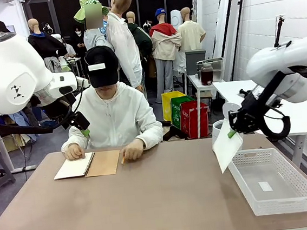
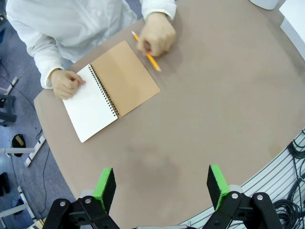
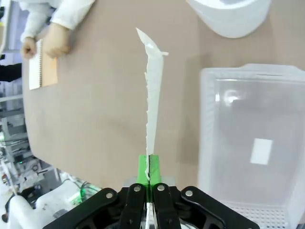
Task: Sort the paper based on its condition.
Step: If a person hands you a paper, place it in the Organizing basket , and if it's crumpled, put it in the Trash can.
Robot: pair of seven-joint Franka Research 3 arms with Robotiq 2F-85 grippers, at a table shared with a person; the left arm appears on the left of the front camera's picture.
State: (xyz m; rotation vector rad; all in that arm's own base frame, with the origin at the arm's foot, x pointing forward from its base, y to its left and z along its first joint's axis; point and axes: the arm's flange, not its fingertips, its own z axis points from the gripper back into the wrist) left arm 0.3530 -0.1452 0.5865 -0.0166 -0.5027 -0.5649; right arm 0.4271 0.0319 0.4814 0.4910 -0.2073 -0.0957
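Note:
A thin white paper point(image 1: 226, 147) hangs from my right gripper point(image 1: 232, 133), above the table just left of the white mesh basket point(image 1: 300, 197). In the right wrist view the paper point(image 3: 152, 90) is seen edge-on with one jagged side, and the green pads of the right gripper point(image 3: 149, 168) are shut on its lower end. My left gripper point(image 1: 81, 126) is raised over the far left of the table. The left wrist view has that gripper point(image 2: 161, 183) open and holding nothing, high above bare tabletop.
A person sits at the far side with an open spiral notebook point(image 1: 87, 165) under one hand and a pencil point(image 2: 151, 59) in the other. The basket point(image 3: 209, 119) holds a small white label point(image 3: 261, 151). A white round container point(image 3: 228, 19) stands behind it.

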